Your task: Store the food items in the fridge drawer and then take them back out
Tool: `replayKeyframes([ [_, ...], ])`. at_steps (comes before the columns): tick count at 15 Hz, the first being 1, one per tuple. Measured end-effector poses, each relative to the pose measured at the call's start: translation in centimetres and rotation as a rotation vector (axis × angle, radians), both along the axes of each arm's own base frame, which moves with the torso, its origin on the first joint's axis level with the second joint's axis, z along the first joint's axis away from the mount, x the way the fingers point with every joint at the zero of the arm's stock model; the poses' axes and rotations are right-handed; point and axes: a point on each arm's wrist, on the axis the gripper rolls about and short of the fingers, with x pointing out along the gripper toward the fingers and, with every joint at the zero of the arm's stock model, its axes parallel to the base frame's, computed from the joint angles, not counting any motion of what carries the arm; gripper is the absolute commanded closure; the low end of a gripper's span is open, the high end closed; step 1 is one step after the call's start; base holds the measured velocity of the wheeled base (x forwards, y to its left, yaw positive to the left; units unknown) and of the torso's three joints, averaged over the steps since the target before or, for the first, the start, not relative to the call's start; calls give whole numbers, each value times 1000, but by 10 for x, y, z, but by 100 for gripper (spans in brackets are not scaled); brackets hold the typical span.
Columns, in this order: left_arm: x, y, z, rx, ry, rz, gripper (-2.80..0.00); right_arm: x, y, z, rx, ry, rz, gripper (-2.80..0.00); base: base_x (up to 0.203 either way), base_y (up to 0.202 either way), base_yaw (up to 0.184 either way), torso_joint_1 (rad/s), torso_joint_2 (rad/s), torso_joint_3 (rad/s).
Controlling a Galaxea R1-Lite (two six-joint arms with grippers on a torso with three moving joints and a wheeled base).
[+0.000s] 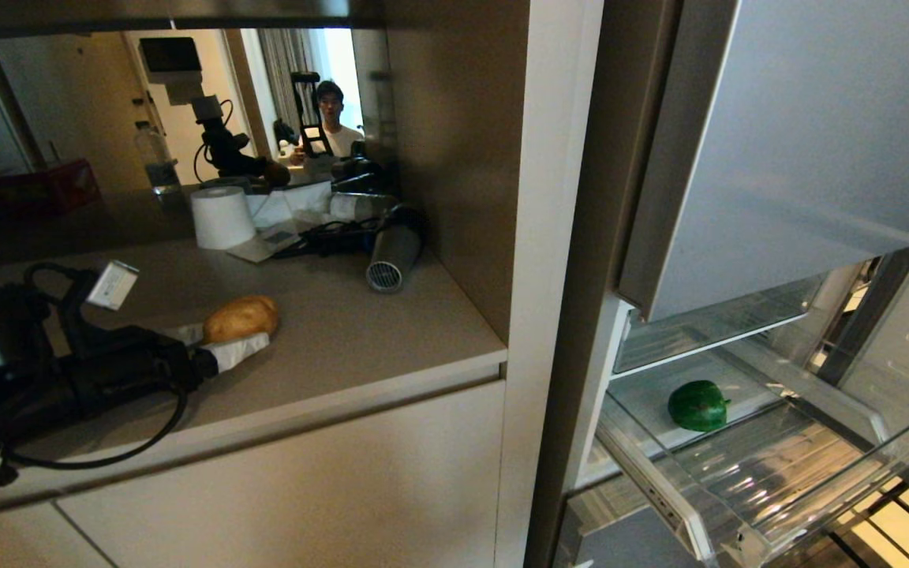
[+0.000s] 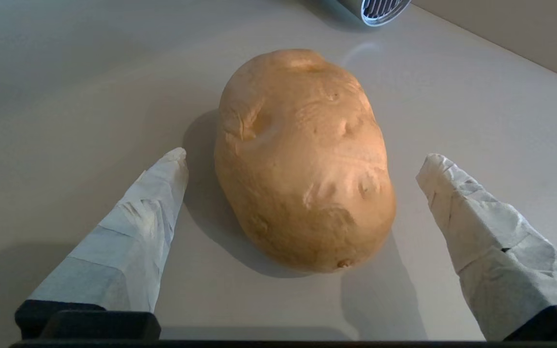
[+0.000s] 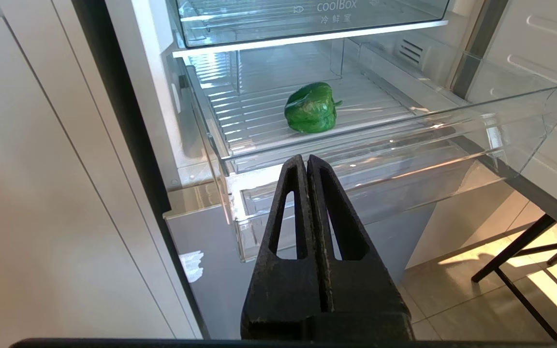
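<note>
Spread wide, left gripper straddles the potato on the desk, untouched, since I'm lining up to grasp.

counter — potato, paper roll | fridge drawer — green pepper
</note>
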Motion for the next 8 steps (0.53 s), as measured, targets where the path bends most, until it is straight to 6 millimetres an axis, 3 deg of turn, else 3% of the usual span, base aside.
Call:
replayKeyframes([
  [3,0,0,-1,-1,4,0,-280,0,0,0,0,0,0,0,0,0,0,0,0,0],
  [4,0,0,-1,-1,5,0,0,0,0,0,0,0,1,0,0,0,0,0,0,0],
  [8,1,0,-3,-2,11,0,0,0,0,0,0,0,1,0,0,0,0,0,0,0],
])
